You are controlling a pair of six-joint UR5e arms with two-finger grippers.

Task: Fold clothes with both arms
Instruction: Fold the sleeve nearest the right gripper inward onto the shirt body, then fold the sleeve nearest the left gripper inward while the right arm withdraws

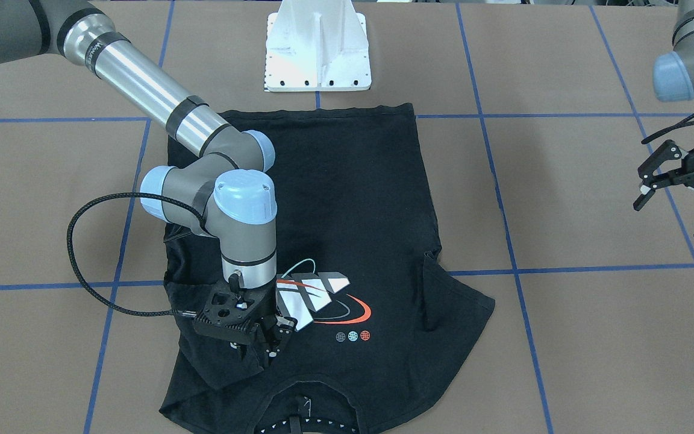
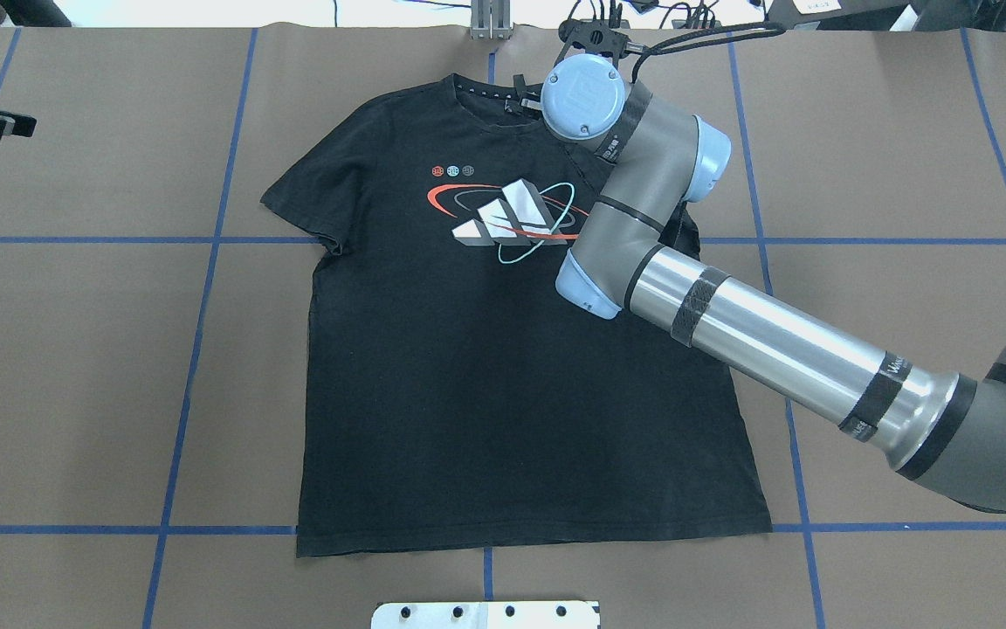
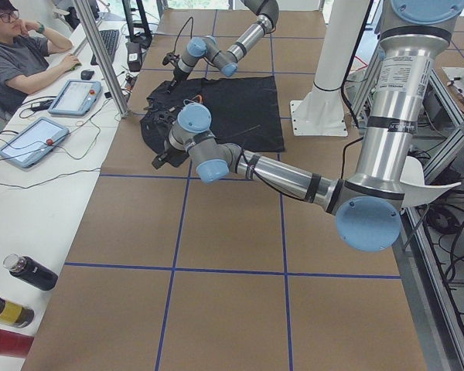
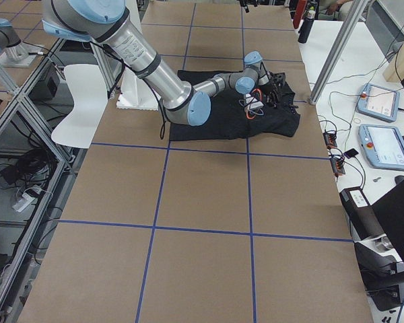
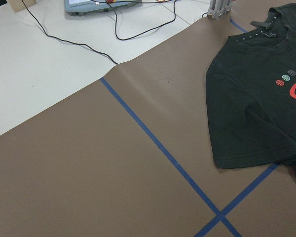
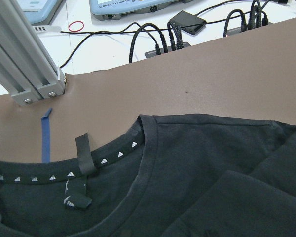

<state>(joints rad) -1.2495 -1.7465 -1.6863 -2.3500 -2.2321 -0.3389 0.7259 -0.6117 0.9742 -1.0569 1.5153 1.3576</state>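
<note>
Exterior front-facing: looking at a black T-shirt (image 1: pixel 353 199) spread flat mid-table (image 1: pixel 564 337), graphic up, collar toward the operators' edge. Got the right gripper (image 1: pixel 271 346) down on the folded-in sleeve side, opening just above the cloth. Left gripper (image 1: pixel 672 217) well off toward the table's left end, jaws spread wide, holding nothing. White pedestal (image 1: pixel 317 54) just past the hem.

Brown-covered table (image 2: pixel 75 349) gridded with blue tape (image 2: pixel 197 349)
A black T-shirt (image 2: pixel 468 393) lies flat, graphic up (one sleeve apparently turned inward), hem toward the white pedestal base (image 1: pixel 317 54).
</note>
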